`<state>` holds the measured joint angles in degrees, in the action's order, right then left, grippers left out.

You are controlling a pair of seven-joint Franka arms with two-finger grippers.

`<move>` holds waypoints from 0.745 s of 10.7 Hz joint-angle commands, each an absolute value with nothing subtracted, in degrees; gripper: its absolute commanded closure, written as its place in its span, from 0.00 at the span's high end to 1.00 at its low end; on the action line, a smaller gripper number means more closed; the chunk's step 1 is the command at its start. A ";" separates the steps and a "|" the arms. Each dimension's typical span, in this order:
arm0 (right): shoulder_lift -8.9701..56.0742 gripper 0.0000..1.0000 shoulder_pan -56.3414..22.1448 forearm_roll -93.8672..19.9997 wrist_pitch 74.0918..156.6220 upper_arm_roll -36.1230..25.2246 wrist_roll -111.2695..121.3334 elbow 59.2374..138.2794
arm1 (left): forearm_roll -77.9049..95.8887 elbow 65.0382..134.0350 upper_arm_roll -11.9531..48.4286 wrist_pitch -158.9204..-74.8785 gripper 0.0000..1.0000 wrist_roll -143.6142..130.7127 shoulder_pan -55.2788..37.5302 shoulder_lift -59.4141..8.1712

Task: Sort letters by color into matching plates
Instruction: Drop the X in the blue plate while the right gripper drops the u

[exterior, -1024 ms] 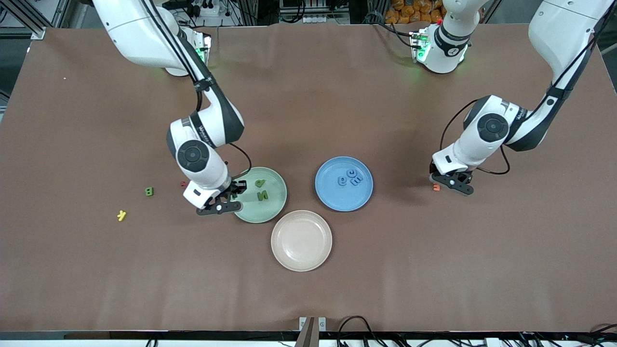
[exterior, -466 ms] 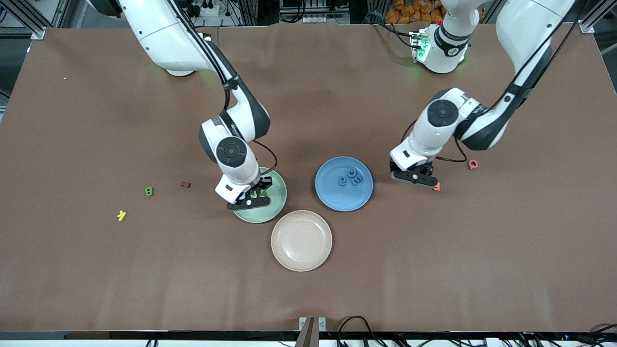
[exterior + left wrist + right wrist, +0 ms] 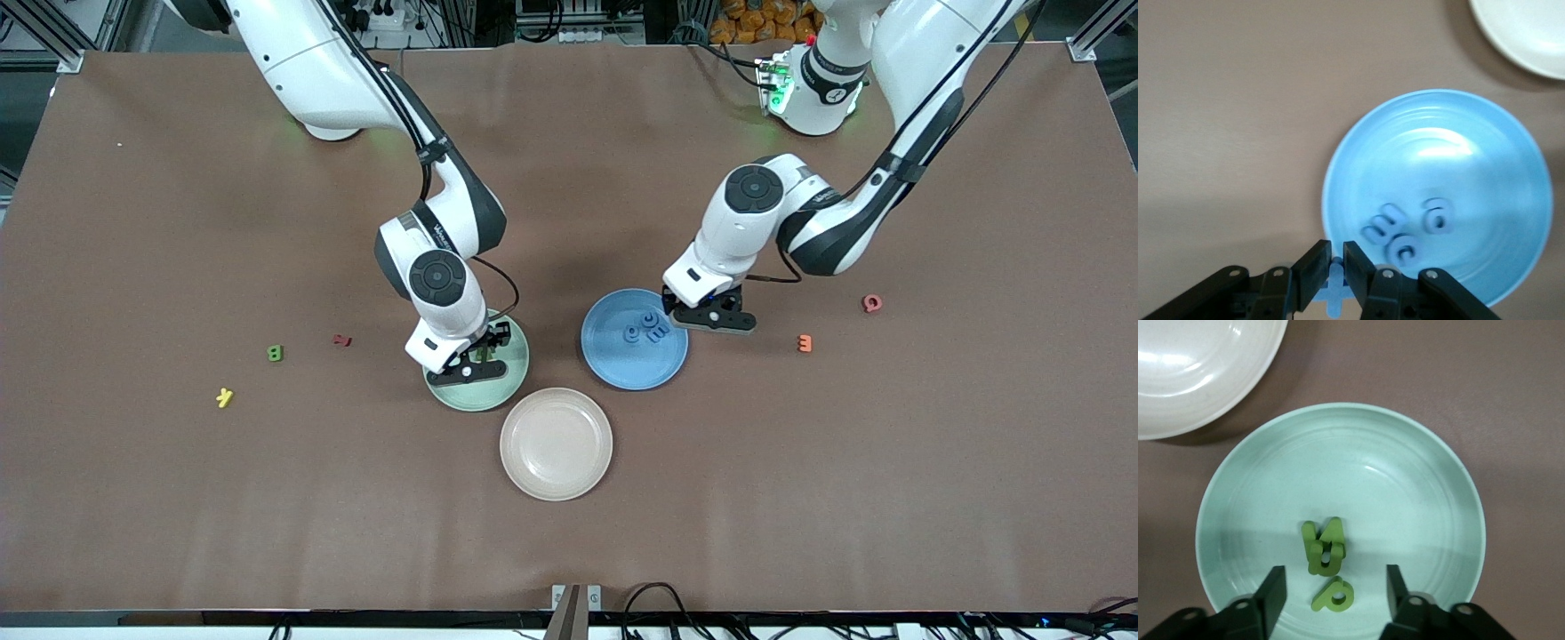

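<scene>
My right gripper (image 3: 474,353) hangs open over the pale green plate (image 3: 509,378). In the right wrist view (image 3: 1335,579) a green letter p (image 3: 1333,596) lies loose between its fingers, beside other green letters (image 3: 1325,547) on the plate (image 3: 1405,487). My left gripper (image 3: 707,318) is over the blue plate's (image 3: 622,364) rim. It is shut on a blue cross-shaped letter (image 3: 1336,292) in the left wrist view (image 3: 1337,257). Three blue letters (image 3: 646,328) lie in the blue plate (image 3: 1485,153). The pinkish-beige plate (image 3: 556,444) holds nothing.
Loose on the table toward the right arm's end are a green letter (image 3: 276,353), a dark red one (image 3: 342,340) and a yellow one (image 3: 225,397). Toward the left arm's end lie an orange letter (image 3: 805,343) and a pink one (image 3: 872,303).
My right gripper moved from the green plate's edge to over the plate and now stands open above a green letter. My left gripper carried the blue letter from beside the orange letter to the blue plate's rim.
</scene>
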<state>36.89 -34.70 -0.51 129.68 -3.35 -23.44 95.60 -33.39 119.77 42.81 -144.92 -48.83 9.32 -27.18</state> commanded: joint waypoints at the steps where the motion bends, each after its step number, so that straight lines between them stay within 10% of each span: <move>1: 37.00 1.00 -33.84 0.09 128.67 -3.95 -24.44 94.31 | -32.87 113.66 42.10 -143.88 0.00 -54.74 5.11 -31.63; 8: 36.13 1.00 -21.47 2.11 128.67 -4.04 -14.79 94.48 | -32.52 100.29 33.33 -143.96 0.00 -63.37 -8.68 -39.37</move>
<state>36.78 -26.18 1.29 129.58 -4.79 -18.82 94.98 -33.39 104.11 37.27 -144.92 -61.28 -3.28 -37.93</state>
